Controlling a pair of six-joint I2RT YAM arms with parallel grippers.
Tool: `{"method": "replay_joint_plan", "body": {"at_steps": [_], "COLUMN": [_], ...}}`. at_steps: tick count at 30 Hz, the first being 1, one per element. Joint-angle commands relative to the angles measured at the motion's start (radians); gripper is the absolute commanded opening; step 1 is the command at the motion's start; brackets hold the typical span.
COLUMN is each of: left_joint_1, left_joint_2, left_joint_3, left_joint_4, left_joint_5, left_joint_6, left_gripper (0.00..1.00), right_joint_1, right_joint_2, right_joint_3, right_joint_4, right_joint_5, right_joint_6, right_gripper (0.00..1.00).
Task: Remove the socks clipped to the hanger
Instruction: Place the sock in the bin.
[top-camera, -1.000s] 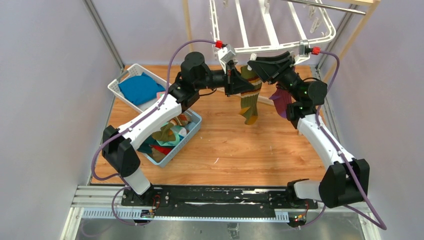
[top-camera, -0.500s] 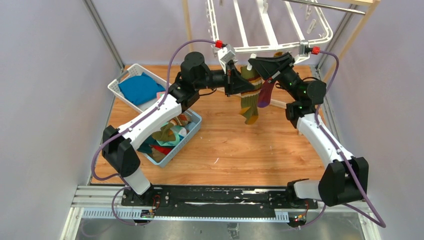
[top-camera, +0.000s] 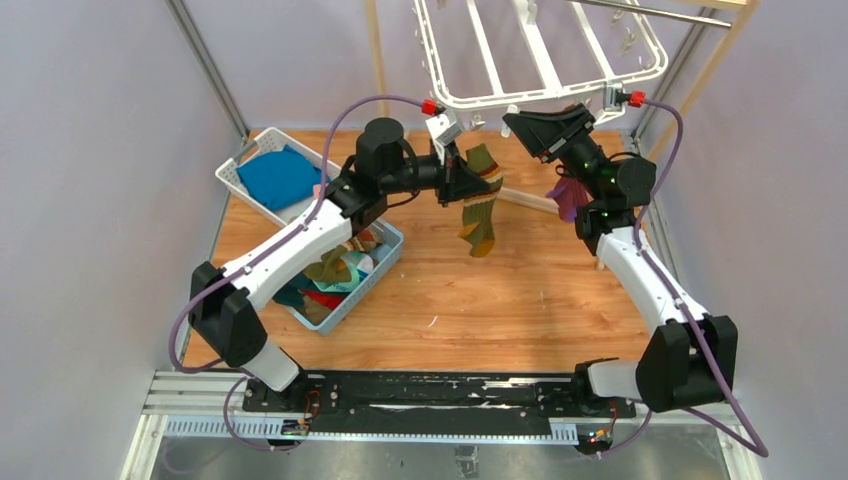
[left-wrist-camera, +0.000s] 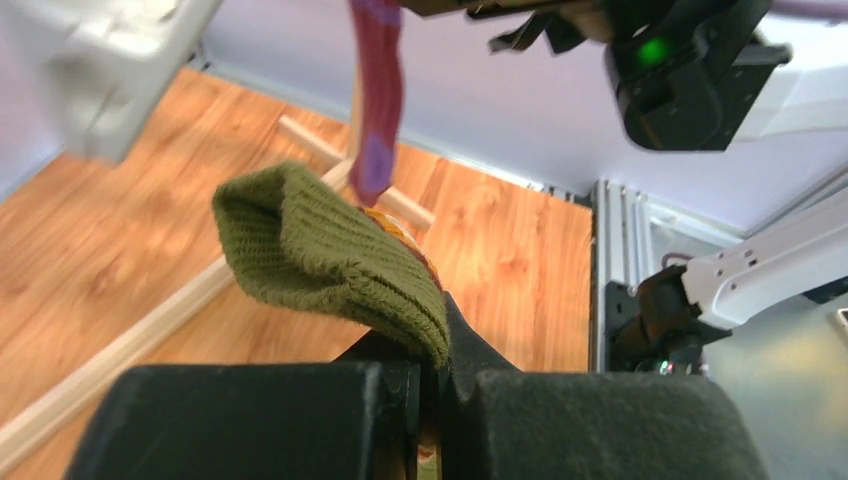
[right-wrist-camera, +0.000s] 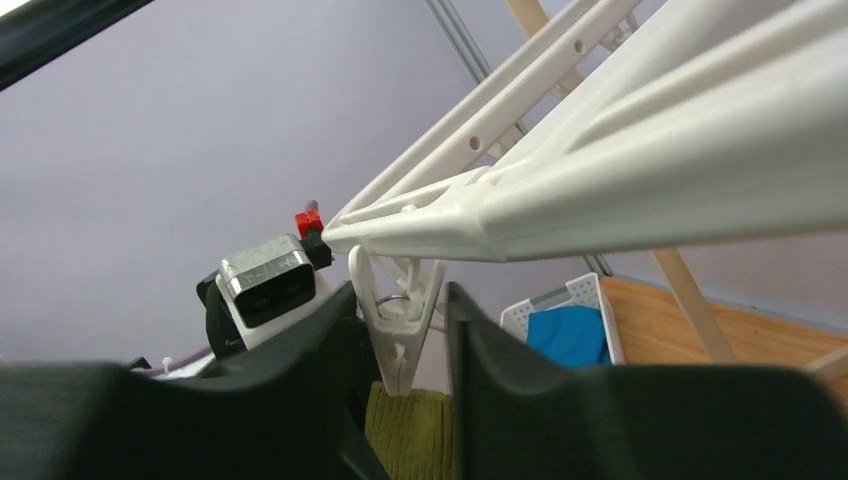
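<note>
Overhead, the hanger (right-wrist-camera: 650, 170) carries its dangling clips. Below it, the left gripper (top-camera: 456, 183) is clamped on the olive striped sock (top-camera: 478, 215), whose cuff looks free. The right gripper (right-wrist-camera: 400, 330) pinches a white clip (right-wrist-camera: 398, 300). Release step seems done; next, carry this sock to the blue basket (top-camera: 395, 250).

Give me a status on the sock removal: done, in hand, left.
Done: several socks lie in the blue basket. In hand: the left end effector is shut on an olive striped sock, which hangs clear of the hanger; the right end effector appears to pinch a white clip. Left: at least a purple sock, apparently clipped.
</note>
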Motion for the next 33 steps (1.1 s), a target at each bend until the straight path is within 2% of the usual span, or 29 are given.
{"method": "replay_joint_plan", "body": {"at_steps": [1, 2, 3, 5, 10, 15, 19, 23, 25, 29, 33], "left_joint_1": [0.049, 0.064, 0.079, 0.098, 0.119, 0.127, 0.137, 0.166, 0.187, 0.229, 0.253], "left_joint_2": [-0.116, -0.142, -0.169, -0.223, -0.350, -0.440, -0.400, -0.333, -0.300, -0.226, -0.229], "left_joint_3": [-0.009, -0.002, 0.012, 0.047, 0.089, -0.008, -0.166, -0.342, -0.417, -0.459, -0.386], "left_joint_4": [-0.170, -0.226, -0.297, -0.467, -0.821, -0.933, -0.947, -0.869, -0.830, -0.812, -0.854], "left_joint_5": [-0.046, -0.050, -0.064, -0.139, -0.504, -0.861, -1.012, -1.062, -1.049, -1.000, -1.004], "left_joint_6": [0.129, 0.164, 0.201, 0.341, 0.578, 0.723, 0.773, 0.774, 0.772, 0.762, 0.764], "left_gripper": [0.00, 0.00, 0.00, 0.00, 0.00, 0.00, 0.00, 0.01, 0.06, 0.24, 0.50], "right_joint_1": [-0.015, -0.015, -0.015, -0.020, -0.027, -0.030, -0.030, -0.035, -0.047, -0.106, -0.129], "right_joint_2": [-0.046, -0.061, -0.079, -0.117, -0.196, -0.274, -0.319, -0.383, -0.403, -0.440, -0.431], "right_joint_3": [0.004, 0.006, 0.007, 0.004, 0.019, 0.050, 0.103, 0.170, 0.212, 0.250, 0.261], "right_joint_4": [-0.081, -0.133, -0.187, -0.297, -0.650, -1.054, -1.353, -1.561, -1.632, -1.670, -1.638], "right_joint_5": [-0.027, -0.041, -0.058, -0.091, -0.211, -0.333, -0.358, -0.147, -0.035, 0.158, 0.414], "right_joint_6": [-0.050, -0.084, -0.127, -0.222, -0.528, -0.839, -1.061, -1.203, -1.243, -1.260, -1.313], "right_gripper": [0.65, 0.76, 0.81, 0.85, 0.88, 0.88, 0.88, 0.88, 0.88, 0.88, 0.90]}}
